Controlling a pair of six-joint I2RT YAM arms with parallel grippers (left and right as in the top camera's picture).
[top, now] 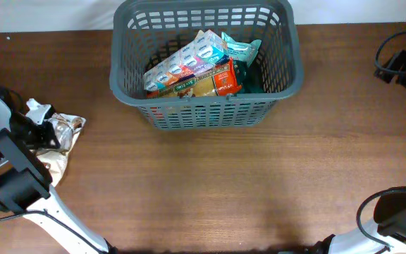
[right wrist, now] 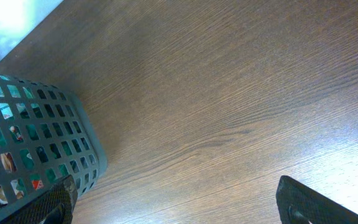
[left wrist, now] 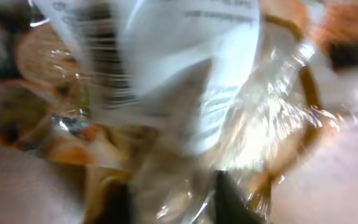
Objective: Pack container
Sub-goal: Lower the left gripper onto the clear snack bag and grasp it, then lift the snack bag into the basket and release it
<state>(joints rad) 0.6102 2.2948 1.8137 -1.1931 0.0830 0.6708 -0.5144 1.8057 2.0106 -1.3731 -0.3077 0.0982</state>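
The large dark-grey plastic basket [top: 210,116] with slotted lattice walls stood at the far middle of the brown wooden surface [top: 259,183], holding a pastel multi-coloured carton pack [top: 185,63], an orange-and-yellow packet [top: 206,83] and a teal pouch [top: 244,51]. Well off at the surface's left edge, the left pincer [top: 44,130] pinched a crinkled clear plastic bag [top: 68,132] with brown contents and a white label, blurred in the wrist view. The right pincer [right wrist: 176,208] hung spread wide and empty over bare wood beside the basket's wall
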